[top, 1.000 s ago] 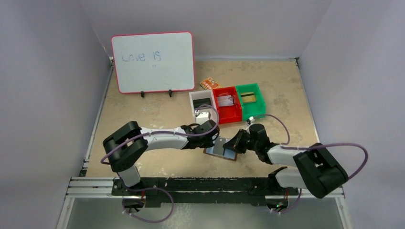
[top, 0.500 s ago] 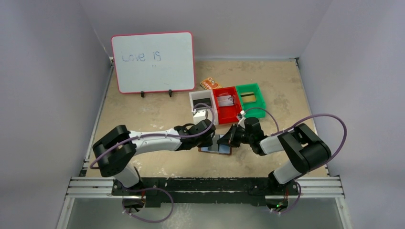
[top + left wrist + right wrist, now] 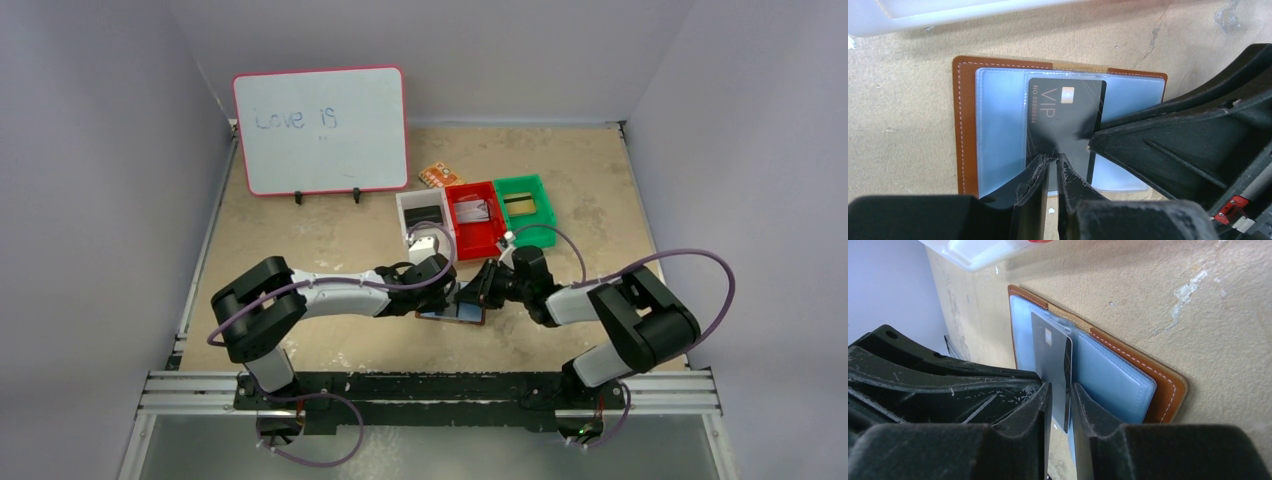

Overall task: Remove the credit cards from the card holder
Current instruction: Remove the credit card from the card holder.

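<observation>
One black credit card (image 3: 1060, 115) is lying on the blue-grey pocket of the card holder (image 3: 965, 125). The holder is sitting open and flat on the table (image 3: 903, 115), just in front of the white bin (image 3: 421, 212). Left gripper (image 3: 1053, 159) is resting at the card's near end, jaws narrowed to a slit, likely pinning it; real grip, cannot tell. Right gripper (image 3: 1060, 390) is straddling the card's right long edge, jaws narrow, probably to pull it free; clamped or not, cannot tell. Card's long axis is running crosswise to the holder's long side, chip end pointing toward the bin.
</observation>
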Robot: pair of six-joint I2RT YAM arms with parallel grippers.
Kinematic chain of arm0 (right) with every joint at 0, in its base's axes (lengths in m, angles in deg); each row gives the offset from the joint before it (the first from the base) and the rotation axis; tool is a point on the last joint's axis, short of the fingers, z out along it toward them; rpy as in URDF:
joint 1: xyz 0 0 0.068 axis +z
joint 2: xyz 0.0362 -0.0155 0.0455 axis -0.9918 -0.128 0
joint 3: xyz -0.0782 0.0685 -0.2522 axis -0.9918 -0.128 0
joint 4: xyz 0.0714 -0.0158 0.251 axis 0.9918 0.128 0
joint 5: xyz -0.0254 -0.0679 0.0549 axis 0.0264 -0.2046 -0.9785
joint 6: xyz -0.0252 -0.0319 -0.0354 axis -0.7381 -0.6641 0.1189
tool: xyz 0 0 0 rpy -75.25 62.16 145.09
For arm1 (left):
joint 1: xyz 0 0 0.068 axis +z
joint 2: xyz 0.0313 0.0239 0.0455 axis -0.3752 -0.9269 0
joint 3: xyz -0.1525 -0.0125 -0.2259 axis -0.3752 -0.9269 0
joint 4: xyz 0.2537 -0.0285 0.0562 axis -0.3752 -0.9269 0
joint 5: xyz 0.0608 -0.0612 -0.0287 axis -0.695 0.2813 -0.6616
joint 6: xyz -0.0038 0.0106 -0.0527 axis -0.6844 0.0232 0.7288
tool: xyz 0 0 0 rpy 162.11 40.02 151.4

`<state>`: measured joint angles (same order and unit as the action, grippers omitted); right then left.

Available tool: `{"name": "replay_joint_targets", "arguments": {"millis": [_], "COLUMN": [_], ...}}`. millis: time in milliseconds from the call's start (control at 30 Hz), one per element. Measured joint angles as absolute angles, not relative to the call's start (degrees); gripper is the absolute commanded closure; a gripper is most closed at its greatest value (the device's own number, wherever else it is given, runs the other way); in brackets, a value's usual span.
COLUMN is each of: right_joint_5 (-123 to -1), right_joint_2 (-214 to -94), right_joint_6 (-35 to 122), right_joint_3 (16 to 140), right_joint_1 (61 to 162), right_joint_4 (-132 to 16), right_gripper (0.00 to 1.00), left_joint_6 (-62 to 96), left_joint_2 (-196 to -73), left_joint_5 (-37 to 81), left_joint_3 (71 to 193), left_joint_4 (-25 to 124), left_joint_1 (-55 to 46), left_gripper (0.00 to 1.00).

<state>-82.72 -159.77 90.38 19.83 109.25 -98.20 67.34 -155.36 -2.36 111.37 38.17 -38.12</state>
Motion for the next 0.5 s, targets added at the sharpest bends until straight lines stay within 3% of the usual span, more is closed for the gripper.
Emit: {"name": "replay_joint_targets", "arguments": {"millis": [333, 400, 500], "right_joint_5": [-81.3, -81.3, -81.4], "right_joint_2": [-156.8, -156.9, -157.7], "right_joint_6": [91.0, 91.2, 91.4], "right_joint_3": [18.0, 18.0, 18.0], "right_joint_1": [109.3, 109.3, 109.3], "right_joint_4": [-96.2, -96.3, -97.1], "right_gripper": [1.0, 1.0, 0.86], "left_joint_6": [68.1, 68.1, 68.1], "left_joint_2": [-155.4, -155.4, -155.4], "left_joint_5": [-4.0, -4.0, -4.0], "left_joint_3": [111.4, 111.4, 111.4], "left_joint_4": [37.5, 37.5, 37.5], "left_joint_1": [-38.1, -38.1, -38.1], "left_gripper": [0.9, 0.9, 0.9]}}
